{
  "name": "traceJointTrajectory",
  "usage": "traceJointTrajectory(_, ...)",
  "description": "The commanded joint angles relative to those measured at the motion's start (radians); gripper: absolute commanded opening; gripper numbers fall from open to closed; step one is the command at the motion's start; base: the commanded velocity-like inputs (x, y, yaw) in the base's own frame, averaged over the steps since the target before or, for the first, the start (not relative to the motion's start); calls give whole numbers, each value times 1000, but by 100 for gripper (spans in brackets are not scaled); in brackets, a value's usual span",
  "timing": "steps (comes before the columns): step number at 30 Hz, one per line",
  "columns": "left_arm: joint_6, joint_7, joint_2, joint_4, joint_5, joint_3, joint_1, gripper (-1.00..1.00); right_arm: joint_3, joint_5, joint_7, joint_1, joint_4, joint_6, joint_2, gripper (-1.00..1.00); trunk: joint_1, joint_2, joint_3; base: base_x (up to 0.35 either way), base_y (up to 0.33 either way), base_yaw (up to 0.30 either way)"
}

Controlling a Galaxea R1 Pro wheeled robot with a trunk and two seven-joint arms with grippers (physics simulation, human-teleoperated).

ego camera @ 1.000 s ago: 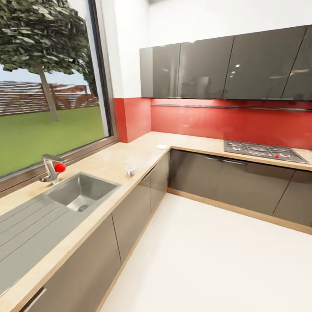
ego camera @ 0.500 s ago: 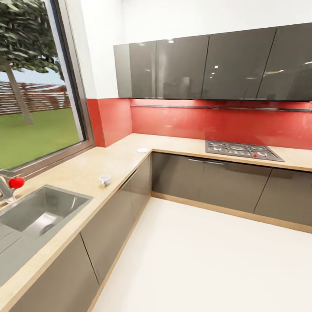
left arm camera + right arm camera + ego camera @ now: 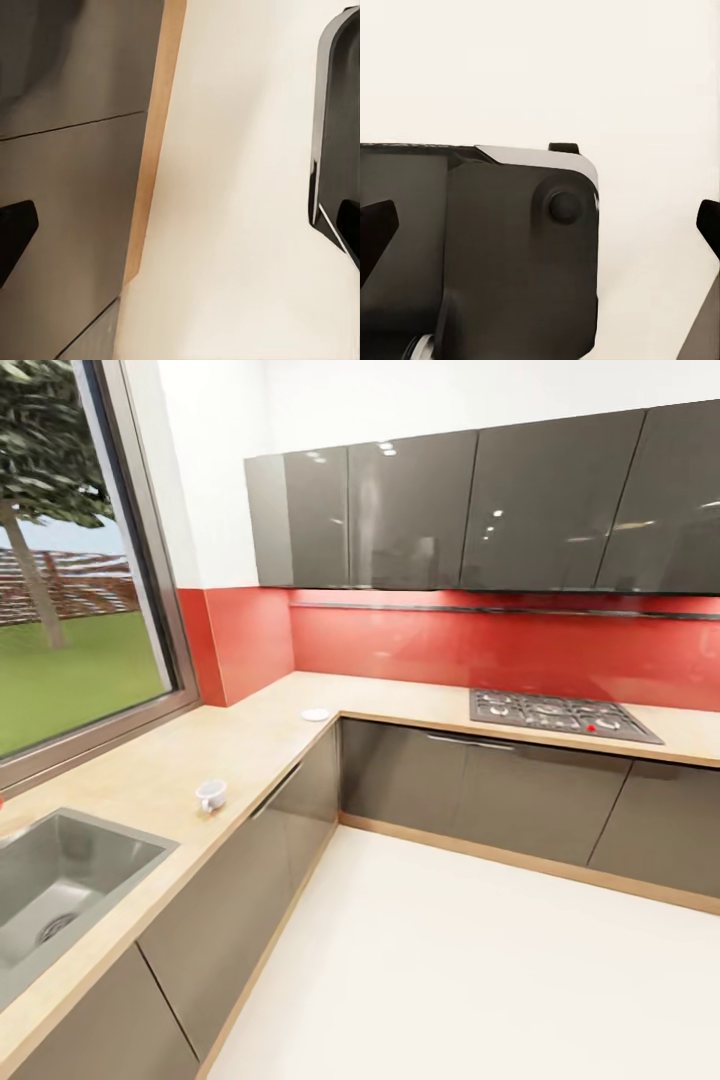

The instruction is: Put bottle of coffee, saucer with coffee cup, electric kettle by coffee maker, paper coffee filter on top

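A glossy grey-cabinet kitchen with a red backsplash surrounds me. On the L-shaped beige bench (image 3: 150, 770) sits the small white coffee cup (image 3: 211, 795) near the steel sink (image 3: 60, 870) — the flat white saucer (image 3: 316, 714) lies well apart, at the corner. My left gripper (image 3: 180, 232) and right gripper (image 3: 540, 225) both hang spread wide, holding nothing, over pale floor (image 3: 480, 960).

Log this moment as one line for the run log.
phase: in transit | coffee cup: on countertop near sink | saucer: at corner | grippers: open, empty
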Motion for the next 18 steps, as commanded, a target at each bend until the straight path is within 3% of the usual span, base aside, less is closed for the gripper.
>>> traceJointTrajectory(1, 3, 7, 0, -1, -6, -4, 0, 100, 10, -7, -3, -1, 1, -3, 1, 100, 1, -1, -1, 288, -139, 0)
traceJointTrajectory(18, 2, 6, 10, 9, -6, -2, 0, 100, 13, -2, -3, -1, 6, -3, -2, 100, 1, -1, -1, 288, -147, 0)
